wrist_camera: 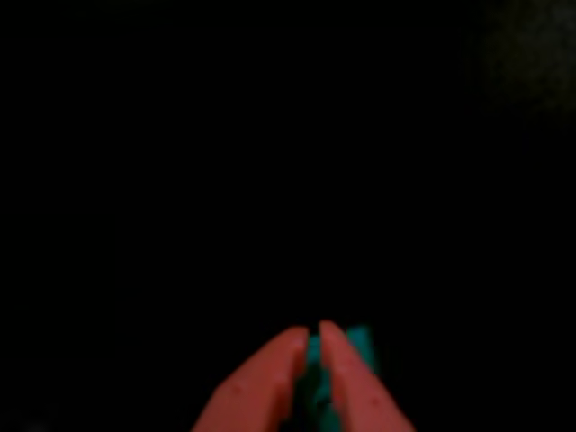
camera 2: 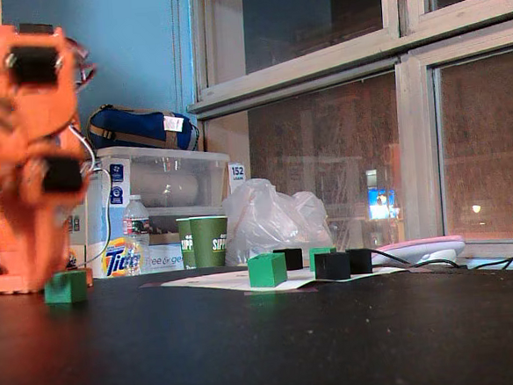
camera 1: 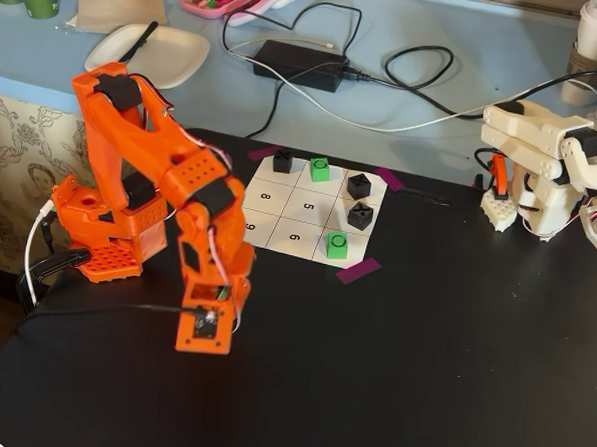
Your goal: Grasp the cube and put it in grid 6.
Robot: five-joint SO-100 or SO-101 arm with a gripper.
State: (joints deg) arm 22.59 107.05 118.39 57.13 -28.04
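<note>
In the wrist view my gripper [wrist_camera: 313, 331] has its two orange fingertips almost touching. A green cube [wrist_camera: 360, 342] lies on the dark table just beyond them, showing through the thin gap and to the right of the right finger. It is wider than the gap and is not held. In a fixed view this cube [camera 2: 66, 287] rests on the table by the orange arm [camera 2: 26, 173], off the paper. In the other fixed view the gripper [camera 1: 204, 337] points down and hides the cube. The cell marked 6 [camera 1: 295, 236] is bare.
On the paper grid [camera 1: 279, 222] stand two more green cubes [camera 1: 319, 169] [camera 1: 336, 245] and three black cubes [camera 1: 282, 161] [camera 1: 358, 185] [camera 1: 360, 216]. A white robot [camera 1: 542, 166] stands at the right. Cables and a power brick [camera 1: 297, 63] lie behind the grid.
</note>
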